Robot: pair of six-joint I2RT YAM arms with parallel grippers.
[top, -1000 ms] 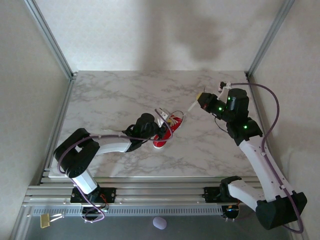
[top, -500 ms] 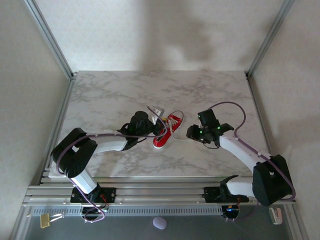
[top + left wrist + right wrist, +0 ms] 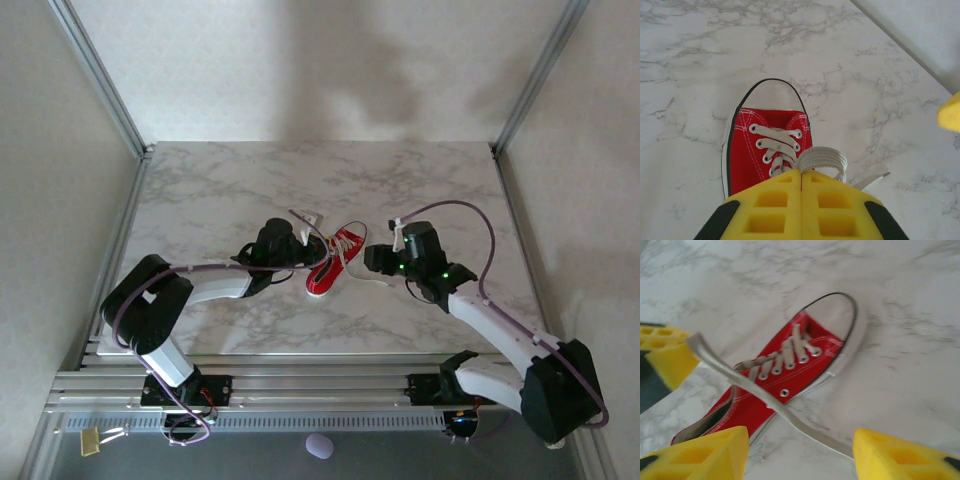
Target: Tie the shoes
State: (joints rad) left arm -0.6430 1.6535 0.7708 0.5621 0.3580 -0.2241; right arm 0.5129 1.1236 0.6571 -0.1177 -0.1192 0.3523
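The shoe [image 3: 333, 262] sits mid-desk [image 3: 220, 190] on grey-veined white marble, with pale walls [image 3: 300, 70] behind. Left of the shoe, the left end effector [image 3: 801, 175] pinches a lace [image 3: 822, 157]. Right of it, the right end effector [image 3: 800, 440] is spread.
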